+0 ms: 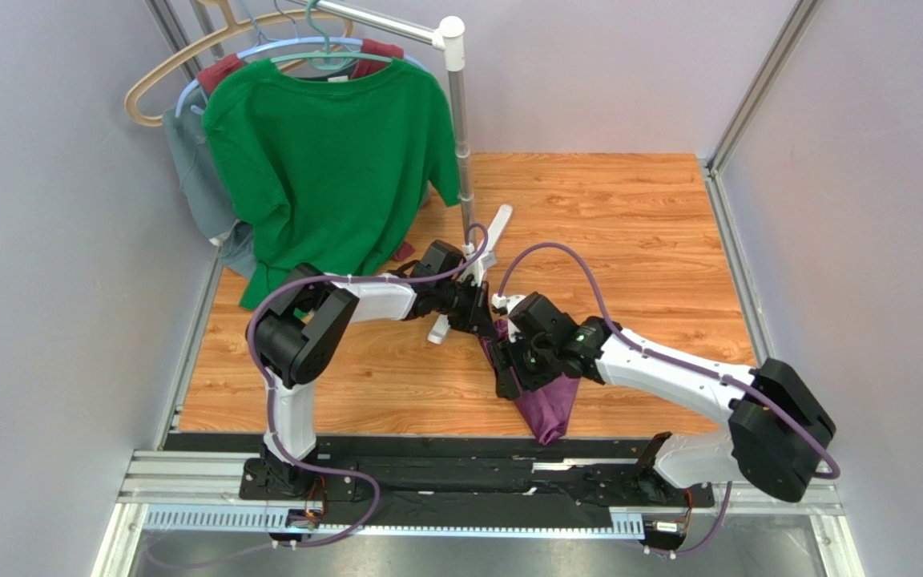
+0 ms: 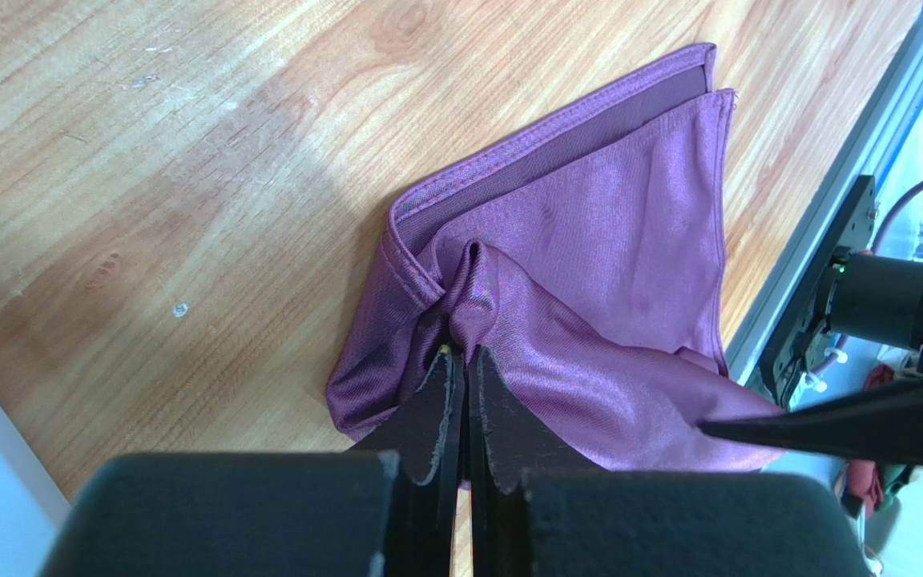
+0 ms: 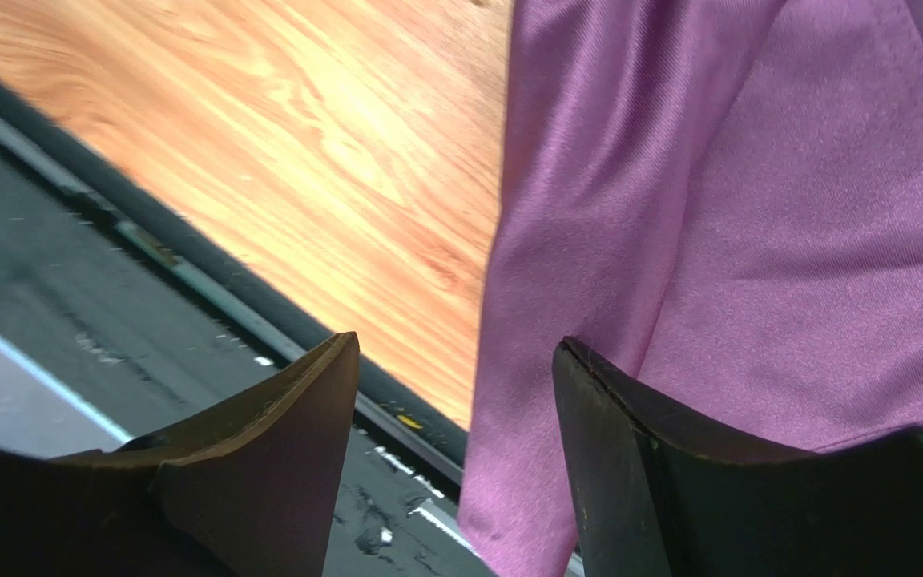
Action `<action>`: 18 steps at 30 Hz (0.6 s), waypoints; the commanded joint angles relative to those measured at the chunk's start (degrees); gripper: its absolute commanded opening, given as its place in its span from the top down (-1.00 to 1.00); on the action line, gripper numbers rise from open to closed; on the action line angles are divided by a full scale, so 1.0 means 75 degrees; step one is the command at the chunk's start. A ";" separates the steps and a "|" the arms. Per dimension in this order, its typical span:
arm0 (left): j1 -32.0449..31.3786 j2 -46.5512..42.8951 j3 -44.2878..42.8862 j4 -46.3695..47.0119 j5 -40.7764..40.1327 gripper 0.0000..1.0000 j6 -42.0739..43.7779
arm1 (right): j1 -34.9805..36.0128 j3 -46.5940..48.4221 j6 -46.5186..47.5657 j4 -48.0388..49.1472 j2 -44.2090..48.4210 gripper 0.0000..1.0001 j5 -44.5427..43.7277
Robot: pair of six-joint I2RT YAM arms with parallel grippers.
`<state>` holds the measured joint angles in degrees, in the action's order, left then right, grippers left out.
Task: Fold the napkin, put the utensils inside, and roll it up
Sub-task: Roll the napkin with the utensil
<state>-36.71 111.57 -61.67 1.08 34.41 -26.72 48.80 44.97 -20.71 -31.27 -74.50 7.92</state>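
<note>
Pinching a bunched fold of the napkin, the left gripper had its jaws pressed together on the cloth. The right gripper stood just beside it, jaws wide, nothing clamped, with cloth lying past one finger. The napkin sat crumpled and partly folded on the wooden table, centre-right, with one corner reaching the near edge. A green T-shirt hung on the rack, far left.

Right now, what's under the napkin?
Only the wooden table shows around the napkin, which the left pincer pinches at a bunched fold. Anything beneath or inside its folds is covered.
</note>
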 commanded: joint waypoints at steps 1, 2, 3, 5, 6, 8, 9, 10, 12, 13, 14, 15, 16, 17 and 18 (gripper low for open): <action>-0.0016 0.0112 -0.0004 -0.0437 -0.0452 1.00 0.0211 | 0.0162 0.0308 0.0030 -0.0015 -0.0355 -0.28 -0.0775; -0.0016 0.0101 -0.0016 -0.0449 -0.0452 1.00 0.0211 | 0.0173 0.0309 0.0031 -0.0003 -0.0367 -0.28 -0.0822; -0.0016 0.0101 -0.0004 -0.0449 -0.0463 1.00 0.0211 | 0.0185 0.0320 0.0031 -0.0038 -0.0379 -0.28 -0.0950; -0.0016 0.0101 -0.0004 -0.0461 -0.0452 1.00 0.0211 | 0.0209 0.0320 0.0089 -0.0085 -0.0379 -0.28 -0.0998; -0.0016 0.0112 -0.0004 -0.0461 -0.0440 1.00 0.0223 | 0.0209 0.0309 0.0101 -0.0097 -0.0402 -0.28 -0.1033; -0.0016 0.0112 0.0008 -0.0461 -0.0452 1.00 0.0211 | 0.0220 0.0215 0.0125 -0.0062 -0.0496 -0.28 -0.1033; -0.0016 0.0112 -0.0004 -0.0461 -0.0452 1.00 0.0223 | 0.0220 0.0168 0.0125 -0.0027 -0.0531 -0.28 -0.1021; -0.0016 0.0112 -0.0004 -0.0461 -0.0440 1.00 0.0223 | 0.0220 0.0133 0.0125 0.0008 -0.0555 -0.28 -0.1021; -0.0016 0.0101 -0.0027 -0.0461 -0.0440 1.00 0.0223 | 0.0220 0.0004 0.0090 0.0114 -0.0660 -0.28 -0.1021; -0.0016 0.0101 -0.0027 -0.0461 -0.0428 1.00 0.0223 | 0.0220 -0.0019 0.0101 0.0149 -0.0695 -0.28 -0.1021; -0.0016 0.0112 -0.0027 -0.0461 -0.0405 1.00 0.0223 | 0.0220 -0.0089 0.0066 0.0196 -0.0742 -0.28 -0.1033; -0.0016 0.0112 -0.0027 -0.0461 -0.0417 1.00 0.0223 | 0.0220 -0.0136 0.0078 0.0243 -0.0824 -0.28 -0.1045; -0.0016 0.0101 -0.0027 -0.0461 -0.0405 1.00 0.0223 | 0.0220 -0.0172 0.0066 0.0278 -0.0848 -0.28 -0.1045; -0.0016 0.0112 -0.0039 -0.0461 -0.0393 1.00 0.0234 | 0.0220 -0.0207 0.0066 0.0336 -0.0871 -0.27 -0.1045; -0.0016 0.0101 -0.0062 -0.0461 -0.0393 1.00 0.0223 | 0.0220 -0.0265 0.0043 0.0372 -0.0941 -0.27 -0.1033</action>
<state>-36.71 111.57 -61.67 1.06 34.44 -26.70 50.13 44.42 -20.51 -30.87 -80.14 1.52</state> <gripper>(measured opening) 0.034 0.639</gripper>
